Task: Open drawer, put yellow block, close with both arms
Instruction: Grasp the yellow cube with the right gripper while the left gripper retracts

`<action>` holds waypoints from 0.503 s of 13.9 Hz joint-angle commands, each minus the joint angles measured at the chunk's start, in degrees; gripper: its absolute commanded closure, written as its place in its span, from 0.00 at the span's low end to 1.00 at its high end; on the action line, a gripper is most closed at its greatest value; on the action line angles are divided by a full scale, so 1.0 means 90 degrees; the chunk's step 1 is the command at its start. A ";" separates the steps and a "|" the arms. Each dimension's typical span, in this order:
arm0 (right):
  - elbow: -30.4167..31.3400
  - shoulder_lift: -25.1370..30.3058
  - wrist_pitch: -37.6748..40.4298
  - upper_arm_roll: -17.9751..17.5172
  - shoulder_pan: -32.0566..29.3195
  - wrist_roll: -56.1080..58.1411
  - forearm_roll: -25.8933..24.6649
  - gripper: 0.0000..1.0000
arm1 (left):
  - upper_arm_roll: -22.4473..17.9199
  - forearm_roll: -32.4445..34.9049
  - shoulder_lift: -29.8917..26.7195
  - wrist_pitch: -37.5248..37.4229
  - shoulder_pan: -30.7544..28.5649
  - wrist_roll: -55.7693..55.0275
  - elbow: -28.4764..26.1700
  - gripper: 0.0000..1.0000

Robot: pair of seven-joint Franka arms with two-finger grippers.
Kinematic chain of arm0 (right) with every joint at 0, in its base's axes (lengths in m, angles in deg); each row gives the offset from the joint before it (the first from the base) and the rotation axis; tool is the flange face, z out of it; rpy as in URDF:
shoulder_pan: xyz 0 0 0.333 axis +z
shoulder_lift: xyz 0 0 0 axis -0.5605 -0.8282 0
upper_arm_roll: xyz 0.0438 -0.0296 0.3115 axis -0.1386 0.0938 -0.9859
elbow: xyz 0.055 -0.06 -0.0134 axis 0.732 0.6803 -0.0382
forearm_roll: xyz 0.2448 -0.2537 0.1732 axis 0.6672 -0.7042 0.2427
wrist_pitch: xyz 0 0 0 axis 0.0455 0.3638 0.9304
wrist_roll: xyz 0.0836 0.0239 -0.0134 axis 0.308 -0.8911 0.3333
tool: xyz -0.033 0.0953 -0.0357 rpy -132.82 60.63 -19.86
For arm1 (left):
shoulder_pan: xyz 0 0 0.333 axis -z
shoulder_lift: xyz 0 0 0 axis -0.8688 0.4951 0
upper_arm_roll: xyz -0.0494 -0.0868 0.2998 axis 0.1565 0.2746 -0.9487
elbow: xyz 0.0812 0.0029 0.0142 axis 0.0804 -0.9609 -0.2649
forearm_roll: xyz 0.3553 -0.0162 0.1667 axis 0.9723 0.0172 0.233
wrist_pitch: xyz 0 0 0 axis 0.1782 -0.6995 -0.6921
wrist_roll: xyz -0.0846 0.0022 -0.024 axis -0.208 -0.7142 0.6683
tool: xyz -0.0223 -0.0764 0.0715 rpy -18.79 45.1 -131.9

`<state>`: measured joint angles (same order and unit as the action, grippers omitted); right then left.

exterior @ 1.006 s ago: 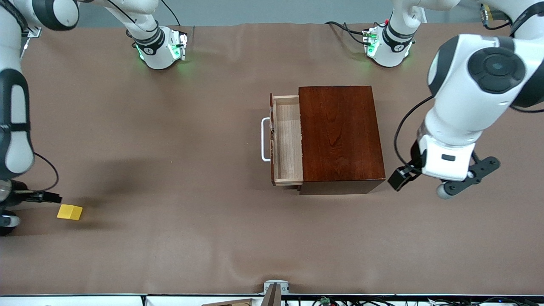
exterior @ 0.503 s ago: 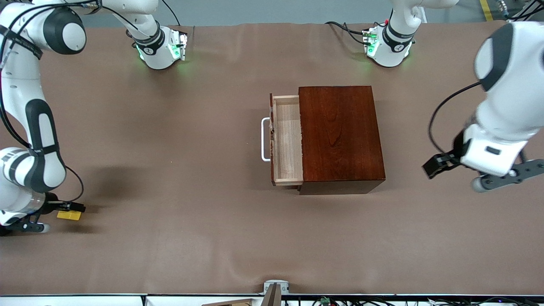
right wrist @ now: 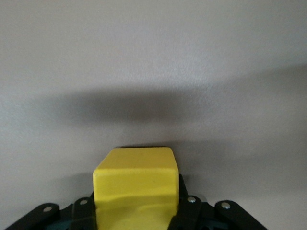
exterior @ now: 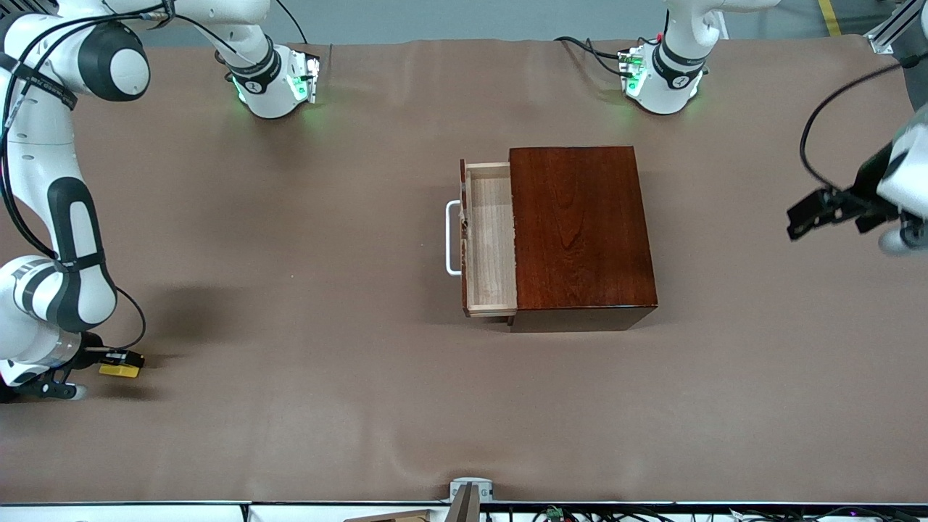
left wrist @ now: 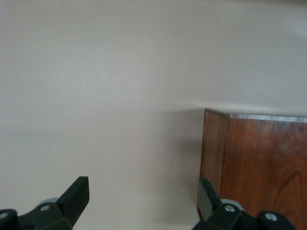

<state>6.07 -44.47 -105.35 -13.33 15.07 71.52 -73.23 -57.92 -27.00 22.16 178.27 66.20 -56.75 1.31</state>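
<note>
Yellow block [right wrist: 135, 184] sits between right gripper [exterior: 119, 360] fingers, bench's eight o'clock; shallow pinch risks slip. Left gripper [left wrist: 144, 201] spread, empty. Drawer [exterior: 491, 239] open.

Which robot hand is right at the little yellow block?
The right gripper, at the right arm's end of the table: the yellow block sits between its fingers. The left gripper is open by the wooden box.

Lighting even, bright, diffuse from overhead. Soft shadow on the brown table cover [exterior: 290, 435] beside the white right arm [exterior: 43, 217]. Glossy dark red-brown wooden box [exterior: 580, 232] carries a mild sheen; thin dark shadow along its camera-facing base. Green glow at both round bases. Left gripper [exterior: 834, 210] motion-blurred. Right wrist view: small bright yellow block [right wrist: 135, 184] soft-focused, broad shadow band across the table.
</note>
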 commanded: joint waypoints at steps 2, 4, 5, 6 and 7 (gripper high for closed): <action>-0.0062 0.0707 0.1274 -0.0014 0.0052 0.0002 0.0027 1.00 | 0.0031 -0.0129 -0.0658 -0.0074 -0.0290 0.0837 -0.0681 0.00; -0.0072 0.1564 0.2419 -0.0033 0.0092 0.0001 -0.0129 1.00 | -0.0007 -0.0129 -0.0736 -0.0414 -0.0330 0.1345 -0.0652 0.00; 0.0064 0.2110 0.2597 -0.0052 0.0131 -0.0008 -0.0188 1.00 | -0.0007 -0.0119 -0.0756 -0.0609 -0.0321 0.1357 -0.0584 0.00; 0.0316 0.2551 0.2899 -0.0043 0.0257 -0.0047 -0.0227 1.00 | 0.0022 -0.0109 -0.0718 -0.0718 -0.0311 0.1308 -0.0545 0.00; 0.0522 0.2951 0.3153 -0.0043 0.0403 -0.0154 -0.0256 1.00 | 0.0080 -0.0061 -0.0717 -0.0738 -0.0282 0.1279 -0.0515 0.00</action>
<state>3.14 -27.70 -79.90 -13.64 16.63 71.50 -74.18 -58.03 -27.01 16.66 172.94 63.58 -46.01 -3.08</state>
